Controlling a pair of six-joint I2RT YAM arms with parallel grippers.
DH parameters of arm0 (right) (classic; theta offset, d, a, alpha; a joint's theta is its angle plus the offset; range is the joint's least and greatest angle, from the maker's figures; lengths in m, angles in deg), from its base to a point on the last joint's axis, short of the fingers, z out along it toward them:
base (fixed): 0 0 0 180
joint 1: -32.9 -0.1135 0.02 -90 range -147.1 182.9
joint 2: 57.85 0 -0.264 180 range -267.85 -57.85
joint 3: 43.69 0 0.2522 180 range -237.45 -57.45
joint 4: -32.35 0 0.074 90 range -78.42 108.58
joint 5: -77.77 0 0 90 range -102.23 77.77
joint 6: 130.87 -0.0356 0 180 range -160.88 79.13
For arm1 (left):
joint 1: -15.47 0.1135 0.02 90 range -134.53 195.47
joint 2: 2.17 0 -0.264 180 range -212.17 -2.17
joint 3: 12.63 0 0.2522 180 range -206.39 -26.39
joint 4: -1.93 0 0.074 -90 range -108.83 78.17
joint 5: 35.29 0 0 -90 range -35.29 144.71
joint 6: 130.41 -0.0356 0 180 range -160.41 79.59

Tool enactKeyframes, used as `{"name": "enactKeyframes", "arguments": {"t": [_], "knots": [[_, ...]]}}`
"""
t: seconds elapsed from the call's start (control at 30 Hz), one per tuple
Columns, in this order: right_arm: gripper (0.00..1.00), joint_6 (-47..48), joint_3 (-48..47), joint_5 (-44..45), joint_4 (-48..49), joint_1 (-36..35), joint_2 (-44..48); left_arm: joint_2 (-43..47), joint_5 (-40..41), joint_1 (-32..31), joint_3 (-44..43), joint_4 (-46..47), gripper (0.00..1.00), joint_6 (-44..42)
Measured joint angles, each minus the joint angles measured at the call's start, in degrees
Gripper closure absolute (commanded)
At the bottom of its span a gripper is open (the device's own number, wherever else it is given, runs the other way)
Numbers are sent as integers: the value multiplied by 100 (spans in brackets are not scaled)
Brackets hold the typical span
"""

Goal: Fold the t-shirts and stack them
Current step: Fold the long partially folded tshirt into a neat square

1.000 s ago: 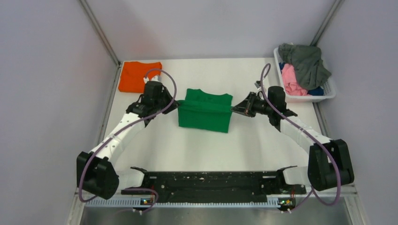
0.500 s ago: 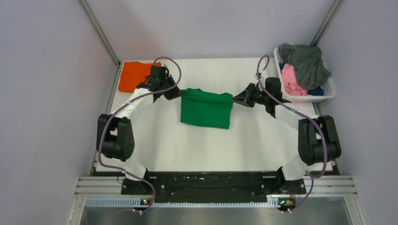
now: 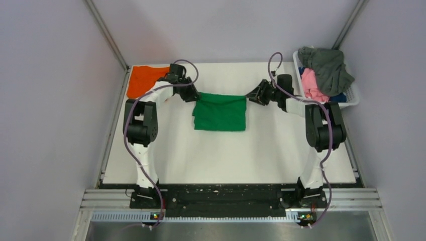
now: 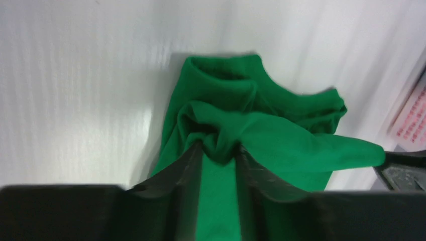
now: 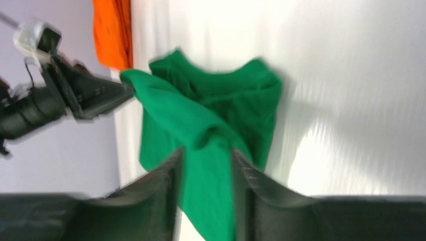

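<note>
A bright green t-shirt (image 3: 220,113) lies folded on the white table, and its far edge runs between both grippers. My left gripper (image 3: 195,97) is opening and letting go of the far left corner; in the left wrist view a bunch of green cloth (image 4: 261,135) sits loose between the fingers of the left gripper (image 4: 219,148). My right gripper (image 3: 249,96) is opening and letting go of the far right corner, with green cloth (image 5: 201,115) filling the gap in the right gripper (image 5: 207,148). An orange t-shirt (image 3: 143,80) lies folded at the far left corner.
A white plastic basket (image 3: 351,98) stands at the far right with a grey tee (image 3: 329,65), a pink one (image 3: 311,85) and a blue one (image 3: 339,97) heaped in it. Grey walls enclose the table on three sides.
Both arms have stretched away from me, carrying the green t-shirt's near edge over to its far edge. The shirt now lies folded shorter.
</note>
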State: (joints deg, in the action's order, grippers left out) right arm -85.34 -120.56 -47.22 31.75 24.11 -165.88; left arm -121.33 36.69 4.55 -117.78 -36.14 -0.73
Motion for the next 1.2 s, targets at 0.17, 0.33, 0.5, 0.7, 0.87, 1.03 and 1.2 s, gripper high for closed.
{"name": "enactKeyframes", "arguments": {"t": [0.17,0.33,0.5,0.7,0.87,1.03,1.2], "knots": [[1,223,-793,44,-409,105,-492,-98,227,131,-555,-402,1,-140],[1,516,-756,118,-807,149,13,522,223,170,-446,-291,1,-221],[1,527,365,55,-649,-42,1379,2031,-199,-262,1091,358,1,-146],[1,232,1294,-396,105,-861,1519,2293,-625,-769,2533,1093,1,103],[1,-31,1740,-588,540,-944,793,1915,-664,-710,3346,1331,1,256],[1,35,1849,-621,599,-927,592,1904,-881,-634,3685,1886,1,426],[1,251,1845,-468,275,-907,785,2072,-916,-608,3947,2197,1,472]]}}
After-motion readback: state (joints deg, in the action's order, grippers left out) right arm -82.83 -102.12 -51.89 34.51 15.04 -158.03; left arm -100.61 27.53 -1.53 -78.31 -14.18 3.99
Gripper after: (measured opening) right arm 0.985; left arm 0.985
